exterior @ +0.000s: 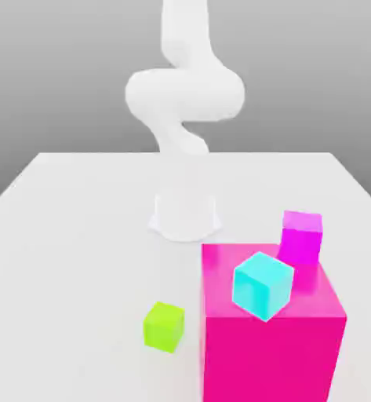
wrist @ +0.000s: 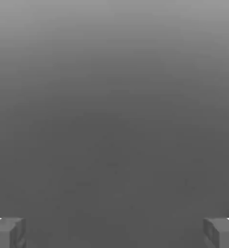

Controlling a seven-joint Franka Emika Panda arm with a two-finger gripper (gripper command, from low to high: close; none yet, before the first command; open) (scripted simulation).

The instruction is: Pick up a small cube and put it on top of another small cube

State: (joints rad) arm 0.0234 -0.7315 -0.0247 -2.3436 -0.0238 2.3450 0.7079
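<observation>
Setting: we see a flat white table (exterior: 70, 228) with a smooth matte top, under a plain grey backdrop.
Arm: we see a white Panda arm (exterior: 184, 94) of rounded, glossy segments rising from a round base at the middle of the table and curling upward.
Gripper: in the hand view we see the gripper (wrist: 114, 232) with two grey, blocky fingertips (wrist: 7, 232) set far apart at opposite edges, released and grasping nothing; between them lies only flat grey ground.
Large box: we see a big hot-pink box (exterior: 274, 353), sharp-edged and smooth, standing on the table at the exterior view's lower right.
Cyan cube: we see a small cyan cube (exterior: 262, 286), flat-faced and turned corner-on to us, resting on the top face of the hot-pink box near its front edge.
Magenta cube: we see a small magenta cube (exterior: 301, 238) just behind the cyan one, toward the box's far right corner; we cannot tell whether it sits on the box or on the table behind it.
Green cube: we see a small lime-green cube (exterior: 164, 326) on the bare table, beside the box on the exterior view's left, apart from it.
</observation>
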